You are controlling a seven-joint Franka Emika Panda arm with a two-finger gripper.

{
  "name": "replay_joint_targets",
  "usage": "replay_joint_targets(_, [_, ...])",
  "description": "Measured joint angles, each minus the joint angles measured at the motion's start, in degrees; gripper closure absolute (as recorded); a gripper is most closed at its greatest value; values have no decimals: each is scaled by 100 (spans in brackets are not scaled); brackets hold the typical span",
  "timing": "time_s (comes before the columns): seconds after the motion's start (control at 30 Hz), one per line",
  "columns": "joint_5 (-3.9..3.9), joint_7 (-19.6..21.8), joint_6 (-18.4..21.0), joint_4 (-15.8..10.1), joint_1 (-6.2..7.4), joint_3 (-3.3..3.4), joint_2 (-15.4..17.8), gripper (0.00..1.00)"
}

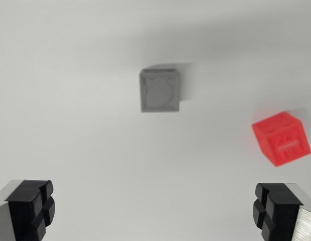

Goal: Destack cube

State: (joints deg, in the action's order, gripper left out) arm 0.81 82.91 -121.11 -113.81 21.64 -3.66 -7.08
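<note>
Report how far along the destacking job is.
Done, by the look of it: the grey cube and the red cube sit apart on the white table, neither on top of the other. In hand: nothing; the gripper is open and empty, its fingers wide at the bottom of the wrist view. Left: nothing visible to unstack.

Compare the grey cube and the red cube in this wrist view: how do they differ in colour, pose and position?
Colour: the grey cube is dull grey, the red cube bright red. Pose: the grey cube sits square to the picture, while the red cube is turned at an angle. Position: the grey cube lies near the centre, the red cube at the wrist view's right, nearer the fingers. Both rest apart on the white surface, unstacked, neither held.
</note>
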Motion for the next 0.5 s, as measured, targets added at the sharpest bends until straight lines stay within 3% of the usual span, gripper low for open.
replay_joint_targets(0.5, [-6,-4,138,83,1,1,47,0])
